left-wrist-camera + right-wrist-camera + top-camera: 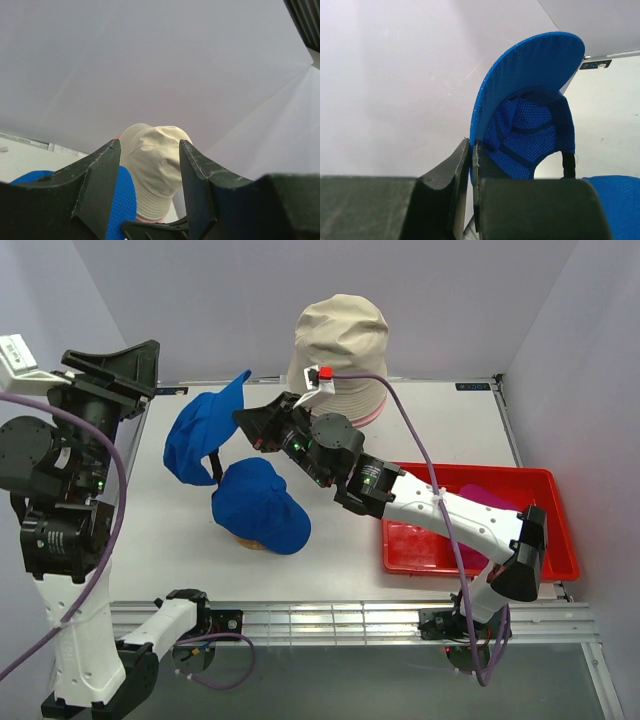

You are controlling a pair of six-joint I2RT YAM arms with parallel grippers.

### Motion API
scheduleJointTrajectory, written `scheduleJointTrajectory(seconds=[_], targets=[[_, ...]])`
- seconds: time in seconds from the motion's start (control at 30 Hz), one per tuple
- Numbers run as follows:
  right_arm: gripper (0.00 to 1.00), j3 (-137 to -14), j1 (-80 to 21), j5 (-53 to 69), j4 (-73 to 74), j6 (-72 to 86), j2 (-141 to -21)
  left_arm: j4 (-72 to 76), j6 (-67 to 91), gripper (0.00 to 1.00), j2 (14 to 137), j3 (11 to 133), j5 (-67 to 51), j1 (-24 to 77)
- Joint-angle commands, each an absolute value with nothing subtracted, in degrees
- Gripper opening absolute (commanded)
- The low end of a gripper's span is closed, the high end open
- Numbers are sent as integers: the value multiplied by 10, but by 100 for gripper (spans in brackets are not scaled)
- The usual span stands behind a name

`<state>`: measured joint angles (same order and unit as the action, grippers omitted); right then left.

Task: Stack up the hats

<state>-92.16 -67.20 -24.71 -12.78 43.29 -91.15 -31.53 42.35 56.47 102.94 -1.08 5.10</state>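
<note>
Your right gripper [471,150] is clamped on the edge of a bright blue brimmed cap [530,120], held upright with its brim up and its mesh inside facing the wrist camera. Just in front, a second blue cap [262,505] sits crown-up. Behind, the beige bucket hat [340,340] covers a pink hat [372,416]. The magenta cap [490,498] lies in the red tray [480,570]. Your left gripper [150,150] is raised, jaws apart and empty.

Bright, even light from above; faint soft shadows on the table [170,540]. In both wrist views the near fingers [100,190] look dark and slightly blurred.
</note>
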Motion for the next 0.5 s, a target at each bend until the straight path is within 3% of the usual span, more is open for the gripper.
scheduleJointTrajectory(seconds=[0.0, 0.1, 0.47], targets=[[8, -947, -675, -251, -148, 430, -913, -333, 394, 61, 544, 1051, 28, 54], [8, -931, -675, -260, -149, 437, -909, -337, 391, 61, 543, 1050, 26, 54], [8, -696, -686, -317, -244, 498, -773, -324, 410, 61, 539, 1002, 1, 54]])
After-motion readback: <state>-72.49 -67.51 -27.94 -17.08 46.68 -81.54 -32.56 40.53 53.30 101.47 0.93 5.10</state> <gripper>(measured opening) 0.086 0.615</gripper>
